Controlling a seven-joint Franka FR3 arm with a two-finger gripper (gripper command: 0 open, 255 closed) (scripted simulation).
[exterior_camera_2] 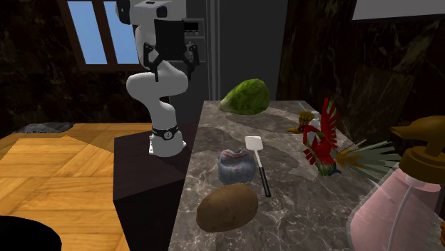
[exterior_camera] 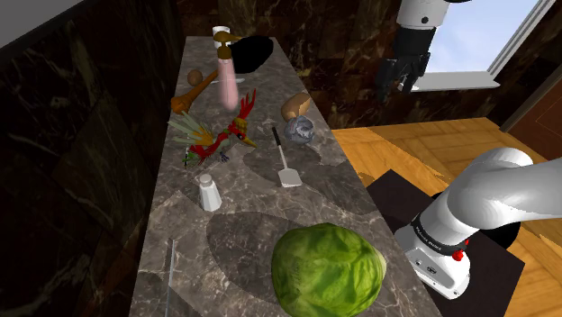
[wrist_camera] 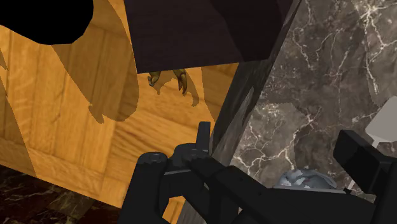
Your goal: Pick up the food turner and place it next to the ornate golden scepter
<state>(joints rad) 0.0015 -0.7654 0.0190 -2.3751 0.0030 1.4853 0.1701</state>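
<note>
The food turner (exterior_camera: 285, 162) lies flat on the marble counter (exterior_camera: 243, 225), with a thin black handle and a pale square blade that points toward the green head of lettuce. In the second exterior view the food turner (exterior_camera_2: 259, 165) rests between a grey-blue crumpled lump and the red bird figure. The golden-brown scepter (exterior_camera: 193, 92) lies further along the counter by the wall, beyond the bird. My gripper (exterior_camera: 401, 84) hangs high over the wooden floor, off the counter's edge, open and holding nothing (exterior_camera_2: 170, 63). From the wrist, the gripper (wrist_camera: 251, 159) looks down past the counter edge; the turner's blade (wrist_camera: 385, 124) peeks in beside one finger.
On the counter: a red bird figure (exterior_camera: 221, 137), a pink soap dispenser (exterior_camera: 226, 74), a brown potato-like lump (exterior_camera: 295, 105), a grey-blue crumpled lump (exterior_camera: 300, 131), a small white shaker (exterior_camera: 209, 193), a lettuce (exterior_camera: 329, 270), a black bowl (exterior_camera: 254, 50). A dark wall runs along its far side.
</note>
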